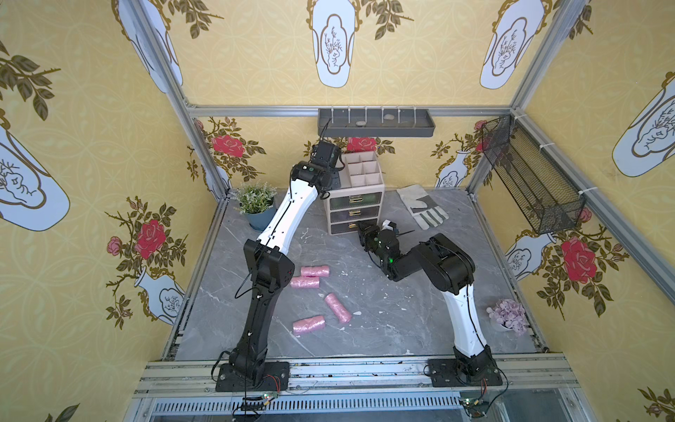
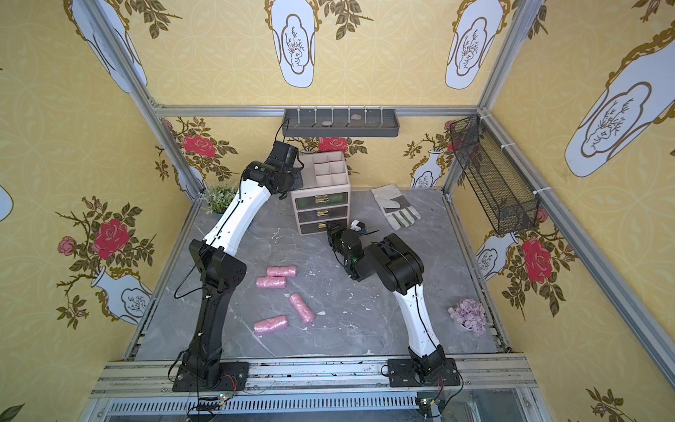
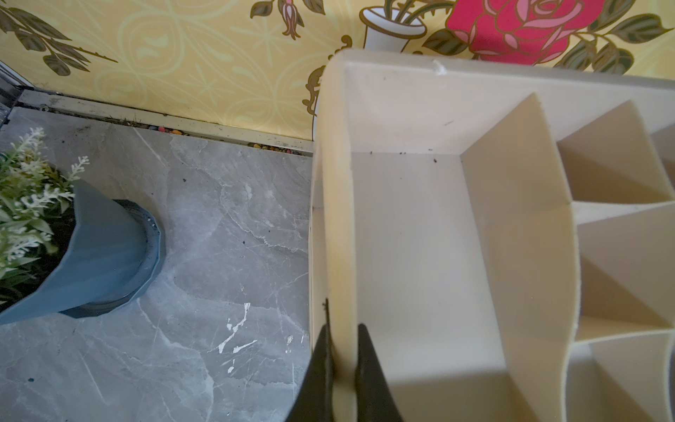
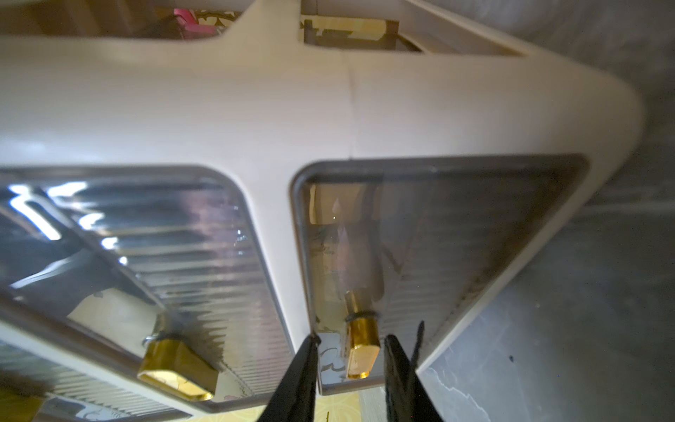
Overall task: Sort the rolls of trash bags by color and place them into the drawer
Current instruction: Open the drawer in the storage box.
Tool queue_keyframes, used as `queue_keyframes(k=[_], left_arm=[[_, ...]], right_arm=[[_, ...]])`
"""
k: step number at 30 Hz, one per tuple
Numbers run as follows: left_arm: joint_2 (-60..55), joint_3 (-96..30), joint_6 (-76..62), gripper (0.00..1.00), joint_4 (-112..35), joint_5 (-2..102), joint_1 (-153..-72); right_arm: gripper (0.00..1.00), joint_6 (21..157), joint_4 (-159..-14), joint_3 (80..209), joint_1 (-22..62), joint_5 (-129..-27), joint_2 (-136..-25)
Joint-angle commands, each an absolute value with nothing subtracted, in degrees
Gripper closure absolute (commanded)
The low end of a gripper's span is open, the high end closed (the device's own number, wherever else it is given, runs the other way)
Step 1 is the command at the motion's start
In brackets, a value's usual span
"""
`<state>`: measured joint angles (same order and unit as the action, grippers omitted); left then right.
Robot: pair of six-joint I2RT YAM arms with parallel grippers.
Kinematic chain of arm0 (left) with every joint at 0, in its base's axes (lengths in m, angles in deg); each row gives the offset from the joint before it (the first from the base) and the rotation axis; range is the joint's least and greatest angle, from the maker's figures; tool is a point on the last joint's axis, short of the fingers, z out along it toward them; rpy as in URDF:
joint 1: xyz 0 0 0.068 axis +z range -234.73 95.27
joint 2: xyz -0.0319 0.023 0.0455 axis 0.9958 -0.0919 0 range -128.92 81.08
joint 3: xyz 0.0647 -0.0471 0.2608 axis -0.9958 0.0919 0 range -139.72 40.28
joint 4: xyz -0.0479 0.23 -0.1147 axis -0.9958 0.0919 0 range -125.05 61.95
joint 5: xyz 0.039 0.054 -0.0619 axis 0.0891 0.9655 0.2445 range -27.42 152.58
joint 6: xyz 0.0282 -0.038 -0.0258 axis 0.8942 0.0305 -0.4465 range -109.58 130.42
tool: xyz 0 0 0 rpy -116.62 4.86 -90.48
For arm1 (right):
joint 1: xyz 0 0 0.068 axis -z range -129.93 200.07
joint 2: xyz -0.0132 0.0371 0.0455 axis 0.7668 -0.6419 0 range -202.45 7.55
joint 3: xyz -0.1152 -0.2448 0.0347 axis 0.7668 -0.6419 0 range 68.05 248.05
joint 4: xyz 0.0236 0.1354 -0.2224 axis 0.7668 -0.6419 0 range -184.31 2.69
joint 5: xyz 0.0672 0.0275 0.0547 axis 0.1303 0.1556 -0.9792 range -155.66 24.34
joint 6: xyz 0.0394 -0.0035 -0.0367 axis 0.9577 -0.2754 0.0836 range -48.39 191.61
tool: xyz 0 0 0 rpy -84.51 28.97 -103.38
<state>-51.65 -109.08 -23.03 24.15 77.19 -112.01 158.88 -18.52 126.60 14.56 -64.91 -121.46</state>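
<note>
right wrist view showed the right gripper (image 4: 352, 338) spread, its black fingers (image 4: 299, 372) on either side of the gold handle (image 4: 361, 350) of the lowest drawer (image 4: 456, 226), with a gap visible beside the handle. that drawer's smoky front sat flush in the beige chest (image 1: 356, 190), which stood at the back of the grey marble tabletop (image 1: 401, 310). left wrist view had the left gripper (image 3: 343, 327) pinched tight on the side wall (image 3: 336, 219) of the chest's divided top tray. in a top view four pink rolls (image 1: 315, 271) (image 1: 305, 282) (image 1: 338, 307) (image 1: 308, 325) lay loose on the tabletop beside the left arm, well apart from the chest, two of them just beside each other. any print on the chest or arms was too small to read.
</note>
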Motion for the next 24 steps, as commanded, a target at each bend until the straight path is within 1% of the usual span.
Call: queue_keyframes(k=[1,9,21,24], left_arm=[[-51.90,-108.48,-23.32,0.98,26.21,74.49,-112.02],[-51.64,-107.92,-23.32,0.98,26.02,74.51,-112.05],[-51.45,-107.73,-23.42,0.98,25.92,74.30,-111.98],[-51.37,-107.71,-23.24,0.98,25.82,74.53,-111.98]], right_arm=[[0.71,160.19,-17.60,127.09,14.56,-62.83,-121.20],[0.76,161.61,-17.28,127.42,14.35,-61.00,-121.12],[0.82,162.67,-17.53,129.11,14.65,-60.91,-121.74],[0.85,162.49,-17.86,129.14,14.82,-61.07,-121.48]])
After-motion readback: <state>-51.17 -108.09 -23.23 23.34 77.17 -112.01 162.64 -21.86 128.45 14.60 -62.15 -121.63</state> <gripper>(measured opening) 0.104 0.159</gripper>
